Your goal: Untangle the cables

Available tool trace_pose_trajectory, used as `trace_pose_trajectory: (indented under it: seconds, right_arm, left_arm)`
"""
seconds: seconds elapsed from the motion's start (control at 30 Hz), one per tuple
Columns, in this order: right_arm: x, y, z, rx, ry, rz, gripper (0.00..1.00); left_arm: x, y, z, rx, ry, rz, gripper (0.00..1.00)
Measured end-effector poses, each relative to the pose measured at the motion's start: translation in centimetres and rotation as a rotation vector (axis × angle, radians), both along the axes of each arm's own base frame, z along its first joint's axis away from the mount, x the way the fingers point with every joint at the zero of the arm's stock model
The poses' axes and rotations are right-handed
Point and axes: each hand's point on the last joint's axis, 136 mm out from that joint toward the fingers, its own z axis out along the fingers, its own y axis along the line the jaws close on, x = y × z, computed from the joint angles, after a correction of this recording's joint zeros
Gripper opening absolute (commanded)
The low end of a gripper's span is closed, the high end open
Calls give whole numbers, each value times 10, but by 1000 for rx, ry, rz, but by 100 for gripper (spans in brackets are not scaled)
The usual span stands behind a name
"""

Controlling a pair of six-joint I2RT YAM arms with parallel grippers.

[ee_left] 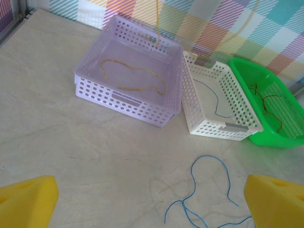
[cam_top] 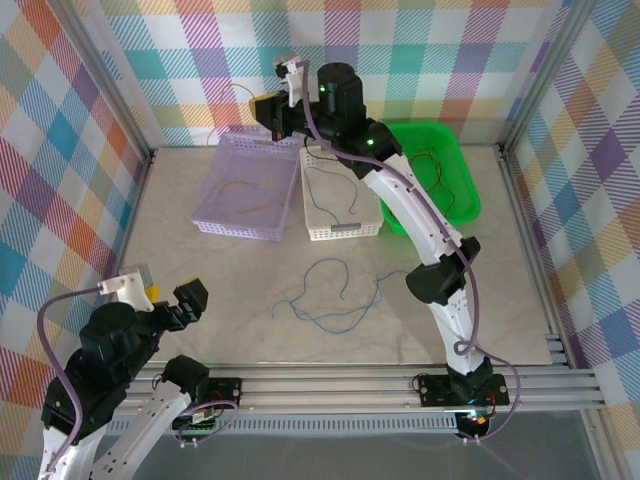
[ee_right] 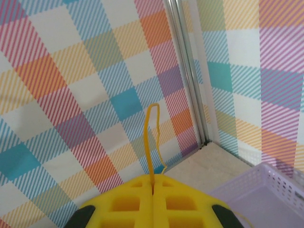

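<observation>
Right end effector (ee_right: 153,184) — pinching a yellow cable (ee_right: 152,135) — hangs above the lilac basket's (cam_top: 240,230) far edge. Left end effector (cam_top: 172,296): spread wide, well above the worktop (cam_top: 230,290).

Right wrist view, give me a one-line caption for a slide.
Right gripper shut on a thin yellow cable looping up before the plaid wall, purple basket corner at lower right.

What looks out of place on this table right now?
The blue cables lie loose on the table in front of the white basket, strands crossing in a tangle, while one blue cable already sits inside it. The right gripper is shut on a yellow cable, raised near the purple basket.
</observation>
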Motion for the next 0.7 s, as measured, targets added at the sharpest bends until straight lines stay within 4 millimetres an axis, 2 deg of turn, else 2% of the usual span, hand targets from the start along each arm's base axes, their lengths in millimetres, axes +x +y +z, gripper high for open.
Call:
trace_pose_trajectory:
  seconds: [0.2, 0.4, 0.5, 0.57, 0.7]
  right_arm:
    - [28, 16, -42, -3, 72, 2, 0]
    - [58, 39, -108, -41, 147, -4, 0]
    - [69, 44, -135, -56, 181, -12, 0]
    - [74, 45, -146, -63, 195, -17, 0]
    - [78, 47, -157, -68, 207, -20, 0]
  left_arm:
    - [-3, 3, -1, -7, -16, 10, 100]
    - [-2, 4, -5, -1, -9, 16, 100]
    - [-2, 4, -5, 0, -9, 18, 100]
    - [-2, 4, -5, 0, -9, 18, 100]
    - [-2, 4, -5, 0, -9, 18, 100]
